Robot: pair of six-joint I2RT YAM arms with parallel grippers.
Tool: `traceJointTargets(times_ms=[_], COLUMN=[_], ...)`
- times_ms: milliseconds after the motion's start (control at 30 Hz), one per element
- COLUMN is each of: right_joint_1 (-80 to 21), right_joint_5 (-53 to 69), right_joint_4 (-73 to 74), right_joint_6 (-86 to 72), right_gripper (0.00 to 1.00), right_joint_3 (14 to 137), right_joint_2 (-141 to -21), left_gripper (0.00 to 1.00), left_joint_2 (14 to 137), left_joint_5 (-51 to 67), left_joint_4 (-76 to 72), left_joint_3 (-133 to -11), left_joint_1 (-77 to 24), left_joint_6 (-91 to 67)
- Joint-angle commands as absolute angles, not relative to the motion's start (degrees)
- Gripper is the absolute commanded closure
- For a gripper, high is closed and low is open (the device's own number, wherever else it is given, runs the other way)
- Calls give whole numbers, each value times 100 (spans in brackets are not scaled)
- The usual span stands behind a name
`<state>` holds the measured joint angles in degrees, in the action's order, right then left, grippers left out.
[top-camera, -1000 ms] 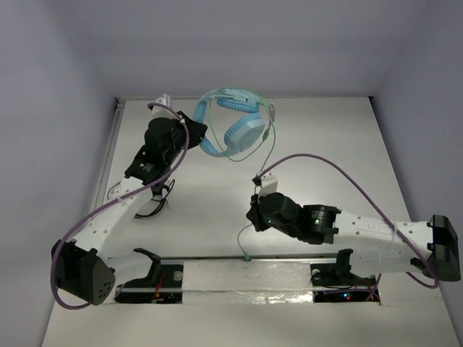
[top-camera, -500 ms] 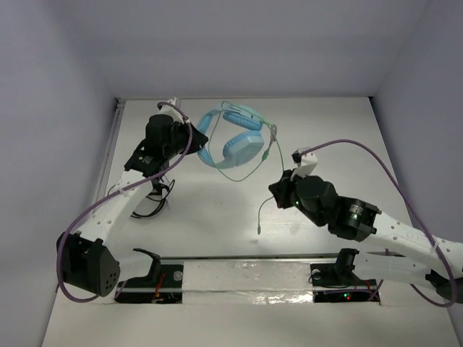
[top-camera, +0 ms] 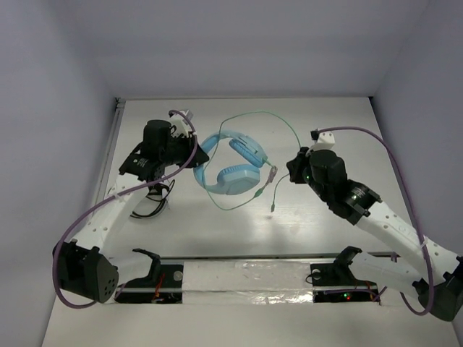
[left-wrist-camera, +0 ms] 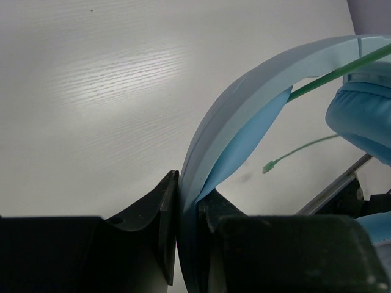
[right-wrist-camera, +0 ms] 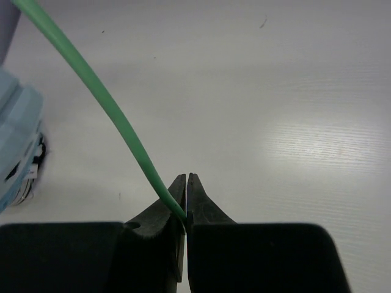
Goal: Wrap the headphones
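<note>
Light blue plastic over-ear headphones (top-camera: pixel 233 178): smooth, matt headband with softer padded ear cups. Their thin pale green cable (right-wrist-camera: pixel 104 104) has a smooth, slightly glossy plastic sheath. The white tabletop (left-wrist-camera: pixel 91 91) is satin, with fine wood-like grain.

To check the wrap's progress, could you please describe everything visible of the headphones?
The headphones are light blue plastic with padded round ear cups and a wide headband. The left gripper is shut on the headband. Their thin pale green cable arcs to the right gripper, shut on it; its plug end hangs loose.
</note>
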<state>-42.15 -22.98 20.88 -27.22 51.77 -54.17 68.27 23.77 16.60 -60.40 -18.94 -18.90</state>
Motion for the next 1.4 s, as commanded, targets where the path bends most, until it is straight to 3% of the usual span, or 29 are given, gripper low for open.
traceJointTargets(times_ms=[0, 167, 433, 633, 1367], right_joint_1=[-3885, -3683, -3621, -3621, -5044], right_joint_5=[-1960, -1653, -977, -502, -703], right_joint_4=[1503, 1178, 441, -165, -756], right_joint_6=[-2593, -2707, -2795, -2839, -3269], right_gripper=[100, 100, 100, 100, 100], right_joint_3=[5291, 5002, 4483, 4263, 4183], right_joint_2=[-5475, -5730, -6292, -6741, -7910], left_gripper=[100, 100, 100, 100, 100], left_joint_2=[6390, 6337, 6398, 6565, 7400], left_joint_5=[2855, 3769, 4876, 4974, 2945], left_joint_4=[1635, 1425, 504, 36, -658], left_joint_3=[-6214, -6450, -6794, -6969, -7752], left_joint_1=[-1662, -1126, -1125, -1072, -1072], left_joint_6=[-1644, -1757, -2547, -3128, -4043])
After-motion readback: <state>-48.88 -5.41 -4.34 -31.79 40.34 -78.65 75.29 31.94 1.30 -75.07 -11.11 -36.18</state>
